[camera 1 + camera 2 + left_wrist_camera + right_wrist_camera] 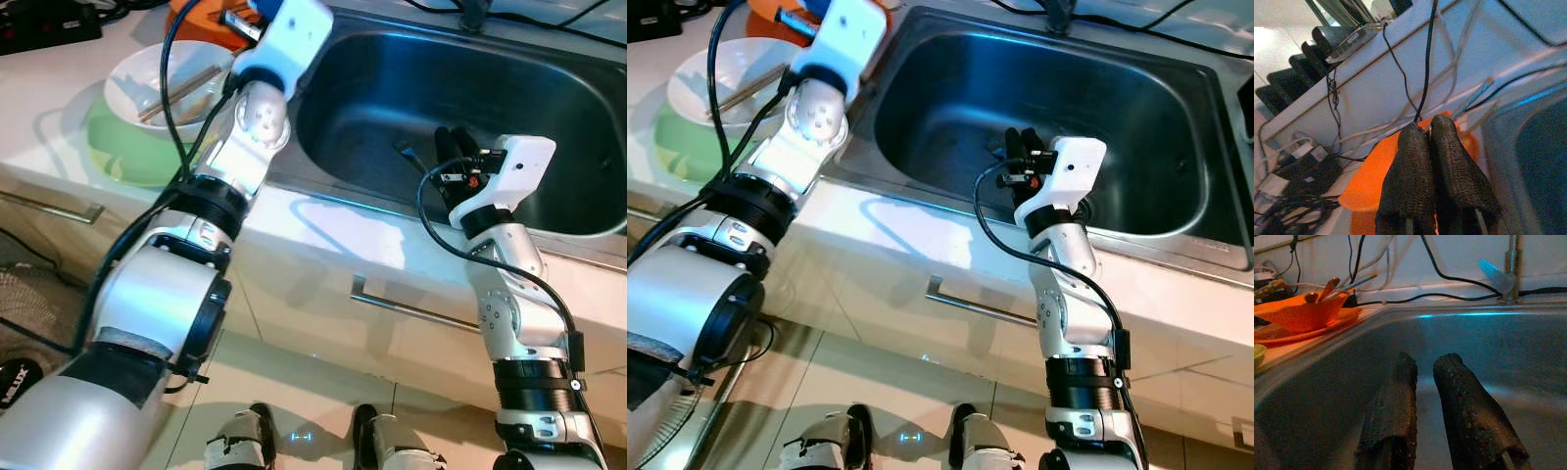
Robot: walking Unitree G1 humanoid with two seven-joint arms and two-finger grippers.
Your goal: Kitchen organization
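— What are we seeing from the left eye view?

— We are standing at a white counter [323, 245] with a steel sink [392, 69] set into it. Our left arm is reaching up over the counter beside the sink's left rim, just past a white bowl [132, 73] that is sitting on a green plate [122, 157], with chopsticks [181, 93] lying in the bowl. Our right gripper [453, 147] is hanging inside the sink, near its front wall.

— And the right eye view?

— We are looking at the same scene there. A drawer handle [980, 304] is running along the cabinet front below the counter, and our feet are showing on the tiled floor.

— The left wrist view?

— Our left gripper [1431, 128] is holding its two fingers pressed together with nothing between them. It is pointing over an orange plate [1374, 191] on the counter, with cables [1400, 73] trailing along the wall behind.

— The right wrist view?

— Our right gripper's fingers [1396, 396] are standing slightly apart, empty, down in the basin. Past the rim, an orange bowl [1303, 311] is resting on the orange plate with utensils [1327, 288] sticking out of it, and a tap [1511, 269] is rising at the back edge of the sink.
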